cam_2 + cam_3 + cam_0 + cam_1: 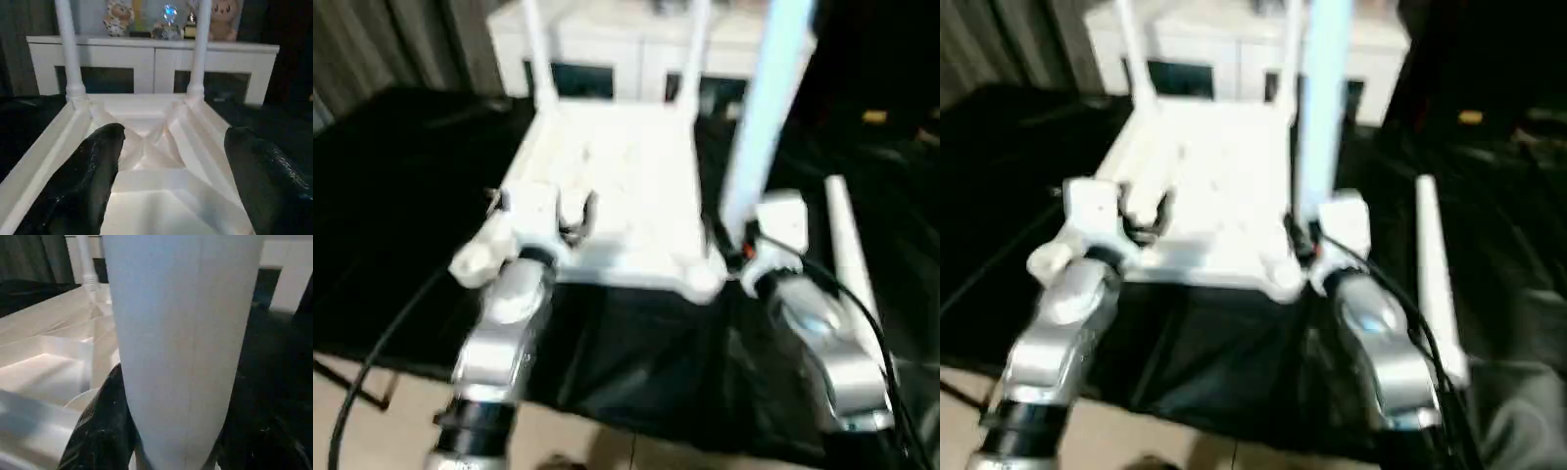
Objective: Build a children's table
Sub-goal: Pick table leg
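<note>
Though upturned, ribbed white tabletop (626, 186)

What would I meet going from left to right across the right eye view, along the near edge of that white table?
Left gripper → upturned tabletop → upright leg held in the right gripper → loose leg lying on the black cloth.

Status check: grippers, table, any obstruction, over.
Left gripper open over upturned tabletop. Right gripper holds third leg upright near corner socket. Fourth leg lies alongside. Nothing blocking.
</note>
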Controlling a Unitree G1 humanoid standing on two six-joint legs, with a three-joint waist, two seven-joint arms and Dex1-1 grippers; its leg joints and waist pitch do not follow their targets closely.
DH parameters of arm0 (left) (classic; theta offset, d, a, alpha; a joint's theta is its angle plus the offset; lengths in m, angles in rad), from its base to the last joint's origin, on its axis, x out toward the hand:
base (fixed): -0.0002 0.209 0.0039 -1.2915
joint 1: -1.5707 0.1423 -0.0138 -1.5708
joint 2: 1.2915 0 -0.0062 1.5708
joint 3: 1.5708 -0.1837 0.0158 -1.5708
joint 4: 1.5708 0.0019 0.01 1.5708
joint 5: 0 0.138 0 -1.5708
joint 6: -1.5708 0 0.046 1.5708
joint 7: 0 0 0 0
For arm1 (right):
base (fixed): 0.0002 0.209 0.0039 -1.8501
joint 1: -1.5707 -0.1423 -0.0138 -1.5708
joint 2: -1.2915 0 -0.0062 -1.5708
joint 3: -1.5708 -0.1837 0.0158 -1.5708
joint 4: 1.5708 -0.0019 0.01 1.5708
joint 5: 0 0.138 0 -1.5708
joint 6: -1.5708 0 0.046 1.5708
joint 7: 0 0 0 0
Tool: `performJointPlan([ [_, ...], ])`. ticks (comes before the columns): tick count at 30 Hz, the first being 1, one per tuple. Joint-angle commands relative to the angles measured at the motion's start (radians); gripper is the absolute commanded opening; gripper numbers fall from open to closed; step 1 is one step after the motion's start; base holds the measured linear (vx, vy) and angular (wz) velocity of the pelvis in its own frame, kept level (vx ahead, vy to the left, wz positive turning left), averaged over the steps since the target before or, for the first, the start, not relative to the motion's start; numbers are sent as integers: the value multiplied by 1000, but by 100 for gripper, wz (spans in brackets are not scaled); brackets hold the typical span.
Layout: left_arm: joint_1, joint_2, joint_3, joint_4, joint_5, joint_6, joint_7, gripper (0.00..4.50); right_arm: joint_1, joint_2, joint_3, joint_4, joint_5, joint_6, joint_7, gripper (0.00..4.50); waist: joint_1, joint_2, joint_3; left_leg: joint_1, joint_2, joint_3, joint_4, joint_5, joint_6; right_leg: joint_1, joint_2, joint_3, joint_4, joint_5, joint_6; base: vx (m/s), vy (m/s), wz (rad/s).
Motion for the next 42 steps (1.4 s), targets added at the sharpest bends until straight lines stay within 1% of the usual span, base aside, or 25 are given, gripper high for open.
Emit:
performJointPlan([
  [1,15,27,10,3,17,-5,-25,371,-14,13,18,-8,24,3,20,186,8,6,-69,15,102,-45,-75,-80,91,64,-131,68,-109,32,6,-45,-54,5],
  [5,19,20,23,-5,-10,7,-33,371,-19,12,28,3,18,-6,29,186,20,10,-43,94,92,35,-78,-259,-78,6,-72,91,-181,-408,30,-59,-15,-2],
  [9,22,27,33,-12,-18,14,-35,371,-20,12,39,13,4,-10,54,186,-13,24,-14,217,142,2,-121,-699,-109,-27,-47,19,-180,-593,82,-63,56,-34],
  [10,23,28,35,-13,-19,17,-35,371,-21,11,40,15,3,-10,56,186,-13,30,-5,175,205,-19,-210,-862,-113,34,-62,6,-59,-472,50,-43,86,-61],
  [11,24,31,36,-14,-17,13,-36,371,-23,7,45,19,-1,-10,61,186,5,34,9,43,185,-6,-303,-1010,-95,149,-61,-8,103,-262,28,-43,86,-61],
  [12,25,33,36,-14,-14,9,-37,371,-24,4,50,23,-5,-11,65,186,32,31,-15,72,164,12,-279,-1008,-60,141,-63,3,91,-227,28,-37,23,-31],
  [13,29,38,36,-16,-12,10,-38,371,-28,-1,55,29,-11,-18,71,186,-10,-12,-26,152,112,25,-192,-873,-41,92,-103,75,-22,-446,17,72,-65,-16],
  [14,29,38,36,-16,-12,10,-38,371,-28,-1,55,29,-11,-18,71,186,11,-34,-27,74,34,36,-2,-442,-2,143,-235,153,-198,-857,23,72,-65,-16],
  [15,32,39,38,-14,-8,6,-41,371,-30,-1,55,32,-10,-20,72,186,27,-52,-30,23,32,18,69,-256,34,170,-268,187,-223,-943,25,100,-53,-27],
  [16,35,40,41,-13,-7,7,-41,371,-32,-2,56,36,-11,-24,73,186,39,-54,-45,-51,25,-16,97,-127,49,216,-248,189,-189,-794,-9,88,-22,-12],
  [17,36,40,42,-13,-6,7,-41,371,-34,-3,58,39,-13,-28,75,186,44,-36,-59,-63,19,-21,70,-45,41,222,-195,144,-168,-568,-74,88,-22,-12],
  [18,37,41,44,-12,-5,6,-41,371,-36,-5,60,44,-17,-32,78,186,41,-36,-54,-51,18,-15,39,-15,55,210,-164,121,-169,-475,-101,110,-30,7],
  [19,38,43,44,-15,-2,6,-41,371,-39,-10,65,50,-22,-42,90,186,34,6,-62,-2,39,-9,-37,61,69,189,-113,68,-166,-360,-130,159,24,23],
  [21,39,49,41,-16,0,11,-46,371,-40,-13,68,49,-24,-53,104,186,-22,55,-72,101,120,-103,-118,26,179,127,-21,-3,-55,-181,-53,185,43,17],
  [22,39,49,41,-16,0,11,-46,371,-40,-13,68,49,-24,-53,104,186,-42,69,-88,202,166,-155,-118,-5,270,35,-24,-1,14,-191,-27,216,32,0],
  [23,43,55,35,-17,-7,13,-66,371,-40,-13,66,48,-23,-59,108,186,-60,47,-105,233,204,-191,-88,150,465,-38,-60,27,83,-142,69,216,32,0],
  [25,51,72,6,-21,-16,5,-125,371,-41,-14,63,47,-22,-57,108,186,-54,16,-99,199,184,-166,-70,609,531,-87,-90,69,89,21,157,149,-19,-12],
  [27,63,86,-26,-33,-49,1,-209,371,-41,-14,57,48,-14,-53,112,186,-27,-44,-104,115,38,-71,20,666,375,-56,-137,141,-49,423,86,62,-19,-9],
  [28,68,93,-36,-37,-58,-3,-238,371,-41,-14,56,48,-13,-53,113,186,-6,-82,-90,4,-59,-25,36,295,226,44,-161,185,-61,636,121,0,0,0],
  [29,86,129,-79,-41,-70,-30,-337,371,-40,-16,52,46,-6,-54,123,186,2,-68,-100,-5,-25,-38,6,160,95,72,-181,173,-46,943,59,0,0,0],
  [31,97,163,-112,-41,-88,-38,-428,389,-39,-23,50,46,1,-55,137,186,-7,-41,-108,3,-22,-29,-38,194,-12,81,-105,121,-21,1078,24,27,-77,-2],
  [36,87,305,-201,11,-80,-36,-694,428,-30,-71,39,23,55,-44,236,186,-29,-4,-60,60,56,-16,-105,-240,-86,39,-80,96,-102,-20,-143,-47,-44,2],
  [38,44,345,-222,84,-59,-25,-762,447,-25,-111,37,9,85,-18,302,186,-28,-5,-29,97,58,0,-115,-507,-115,4,-78,94,-148,-491,-83,-94,2,8],
  [40,24,363,-238,113,-62,-12,-802,447,-23,-128,40,3,94,-6,330,186,-25,0,-23,118,53,0,-111,-555,-125,-10,-88,86,-179,-674,-12,-127,15,7],
  [42,5,373,-251,148,-39,-25,-809,447,-22,-136,45,2,93,-3,346,186,-28,1,-31,95,57,-11,-129,-515,-120,22,-97,79,-180,-638,10,-103,21,-4],
])
